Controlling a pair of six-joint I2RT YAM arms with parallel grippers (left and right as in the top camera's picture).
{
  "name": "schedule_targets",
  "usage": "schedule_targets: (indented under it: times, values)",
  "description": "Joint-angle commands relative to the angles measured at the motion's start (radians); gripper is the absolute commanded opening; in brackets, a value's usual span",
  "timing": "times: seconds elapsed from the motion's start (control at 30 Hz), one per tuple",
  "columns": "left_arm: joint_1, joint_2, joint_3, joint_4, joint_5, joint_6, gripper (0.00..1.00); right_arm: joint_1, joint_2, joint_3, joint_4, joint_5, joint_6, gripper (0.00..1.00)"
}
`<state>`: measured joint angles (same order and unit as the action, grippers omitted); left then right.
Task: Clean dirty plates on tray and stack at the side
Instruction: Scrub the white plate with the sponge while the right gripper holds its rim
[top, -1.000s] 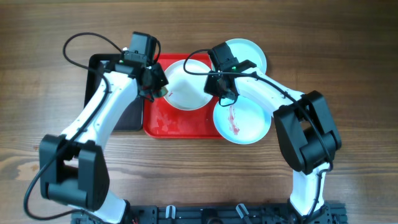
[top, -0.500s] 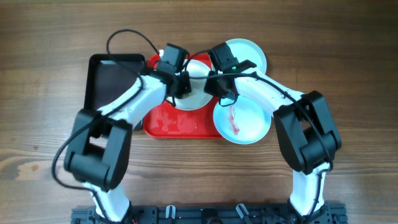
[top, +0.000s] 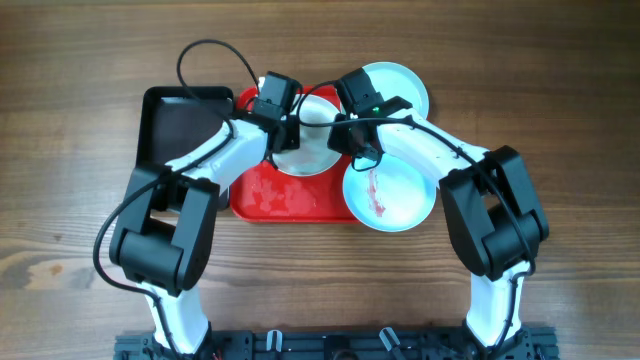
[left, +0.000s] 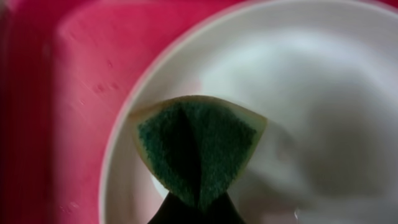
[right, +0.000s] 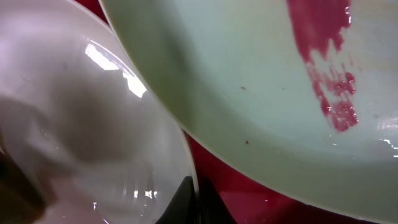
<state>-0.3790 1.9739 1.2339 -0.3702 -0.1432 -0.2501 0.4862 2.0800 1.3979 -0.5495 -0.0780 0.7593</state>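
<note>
The white plate (top: 312, 150) lies on the red tray (top: 285, 195). My left gripper (top: 288, 132) is shut on a green sponge (left: 196, 149) that presses on the white plate (left: 311, 93) near its left rim. The right gripper (top: 356, 148) is shut on the right rim of that white plate (right: 93, 124), one finger above and one below. A pale blue plate (top: 392, 195) with a red smear (right: 323, 56) overlaps the tray's right edge. Another pale blue plate (top: 402, 85) sits behind the right arm, off the tray.
A smaller black tray (top: 178, 125) stands against the red tray's left side, partly under the left arm. Bare wooden table (top: 560, 90) lies to the right, left and front. The arms' bases stand at the near edge.
The left arm swung right from the plate's left edge onto the white plate, uncovering the black tray; in the last half second it kept moving. The right arm stayed put.
</note>
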Motion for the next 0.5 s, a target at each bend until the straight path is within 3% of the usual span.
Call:
schedule_targets:
  times: [0.0, 0.27, 0.47]
  values:
    - [0.019, 0.024, -0.007, 0.069, -0.074, 0.092, 0.04, 0.000, 0.024, 0.001, -0.013, 0.026, 0.000, 0.04]
    - [0.017, 0.024, -0.007, 0.169, -0.085, 0.111, 0.04, 0.000, 0.024, 0.001, -0.013, 0.026, -0.001, 0.04]
    - [0.011, 0.024, -0.007, 0.033, 0.042, 0.112, 0.04, 0.000, 0.024, 0.001, -0.013, 0.025, -0.001, 0.04]
